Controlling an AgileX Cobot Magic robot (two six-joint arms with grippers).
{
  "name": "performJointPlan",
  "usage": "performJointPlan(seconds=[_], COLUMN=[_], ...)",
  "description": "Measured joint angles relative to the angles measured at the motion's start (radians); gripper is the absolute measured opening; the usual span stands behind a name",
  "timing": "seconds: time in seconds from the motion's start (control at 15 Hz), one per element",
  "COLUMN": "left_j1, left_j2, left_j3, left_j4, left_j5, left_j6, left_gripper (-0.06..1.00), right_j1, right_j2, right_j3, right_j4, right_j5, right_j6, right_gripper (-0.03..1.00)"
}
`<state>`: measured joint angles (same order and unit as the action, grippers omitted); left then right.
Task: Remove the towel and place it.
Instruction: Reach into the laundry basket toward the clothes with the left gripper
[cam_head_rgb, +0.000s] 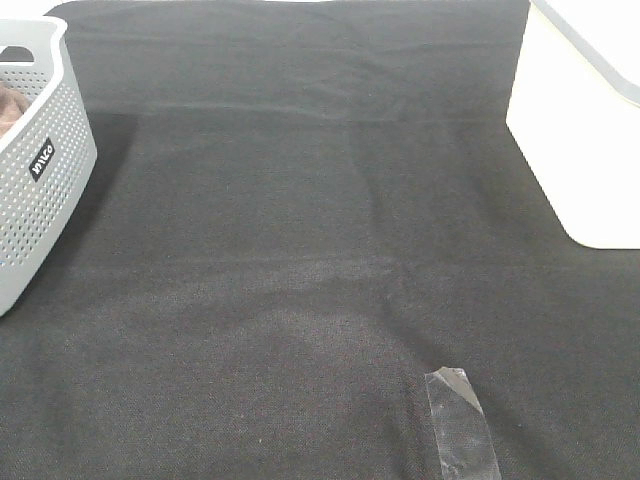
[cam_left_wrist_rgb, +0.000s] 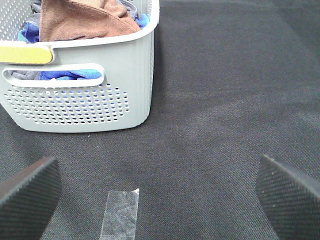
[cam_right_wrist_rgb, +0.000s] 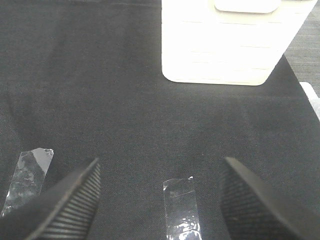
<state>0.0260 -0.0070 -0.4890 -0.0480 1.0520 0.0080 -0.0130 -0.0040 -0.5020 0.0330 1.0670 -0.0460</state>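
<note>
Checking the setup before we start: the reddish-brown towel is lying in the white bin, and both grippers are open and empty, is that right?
Not quite: the left wrist view shows the towel in the grey perforated basket, not the white bin. The left gripper and right gripper are indeed open and empty.

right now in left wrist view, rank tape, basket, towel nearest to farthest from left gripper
1. tape strip, on the black cloth right by the open left gripper
2. grey basket, farther ahead
3. towel, inside the basket
</note>
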Motion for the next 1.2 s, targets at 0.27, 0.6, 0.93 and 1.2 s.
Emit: performJointPlan(seconds=[0.27, 0.6, 0.93, 1.2], left_j1=[0.0, 0.0, 0.0, 0.0], left_j2=[0.0, 0.0, 0.0, 0.0], left_j3=[0.0, 0.0, 0.0, 0.0], left_j4=[0.0, 0.0, 0.0, 0.0], left_j5=[0.0, 0.0, 0.0, 0.0], left_j6=[0.0, 0.0, 0.0, 0.0], left_gripper=[0.99, 0.99, 0.99, 0.99], right_j1=[0.0, 0.0, 0.0, 0.0], right_j2=[0.0, 0.0, 0.0, 0.0], right_j3=[0.0, 0.0, 0.0, 0.0], right_j4=[0.0, 0.0, 0.0, 0.0], right_j5=[0.0, 0.0, 0.0, 0.0], right_j6=[0.0, 0.0, 0.0, 0.0], right_gripper=[0.65, 0.65, 0.65, 0.65])
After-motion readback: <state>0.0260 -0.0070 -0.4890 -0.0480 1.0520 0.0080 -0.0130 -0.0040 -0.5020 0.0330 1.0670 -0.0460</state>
